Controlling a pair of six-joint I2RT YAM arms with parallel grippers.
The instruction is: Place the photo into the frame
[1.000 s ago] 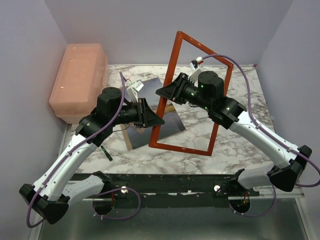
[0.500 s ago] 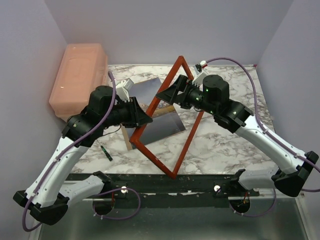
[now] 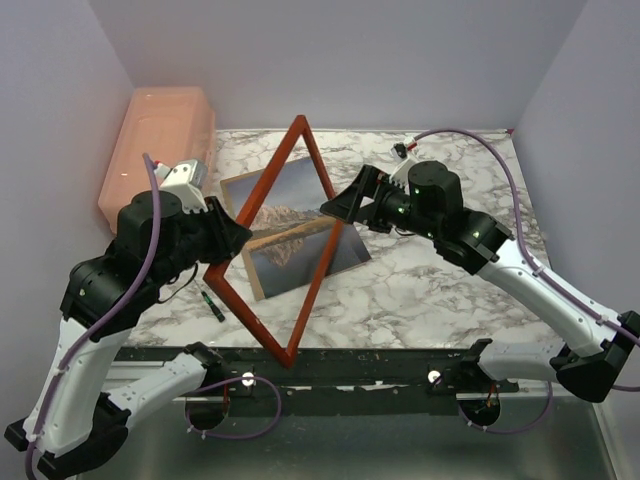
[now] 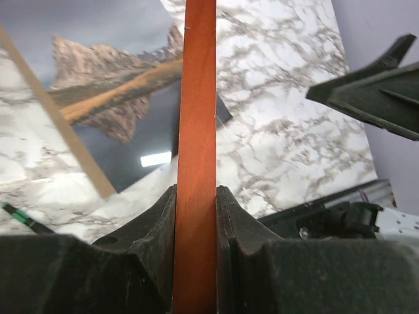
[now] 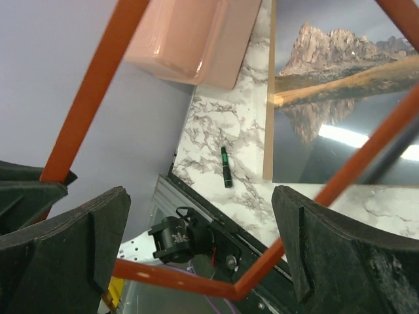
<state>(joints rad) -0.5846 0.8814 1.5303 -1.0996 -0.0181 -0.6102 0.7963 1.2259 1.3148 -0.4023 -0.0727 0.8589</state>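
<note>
- Left gripper (image 4: 195,208) pinching one rail of the thin red-orange rectangular frame (image 3: 320,167); frame aloft, standing on a corner.
- Right gripper (image 3: 338,206) spread wide, holding nothing, just beside the opposite rail.
- Mountain-and-lake photo (image 3: 290,225) flat on marble table (image 3: 440,290), below both jaws.
- Probably best: keep the pinch square, lower the frame flat beside the print.
- Pink plastic box (image 3: 160,150) left of left jaws; green-black pen (image 3: 212,303) beneath them, possible snag.

A table with a white and grey marble top (image 3: 450,290) stands between plain pale purple walls (image 3: 350,60) at the back, left and right. A pink see-through plastic box with a lid (image 3: 160,150) sits at the table's far left corner, close to the left wall. A black metal rail (image 3: 350,365) runs along the near edge, with a flat grey surface (image 3: 400,445) below it. The light is soft and even
</note>
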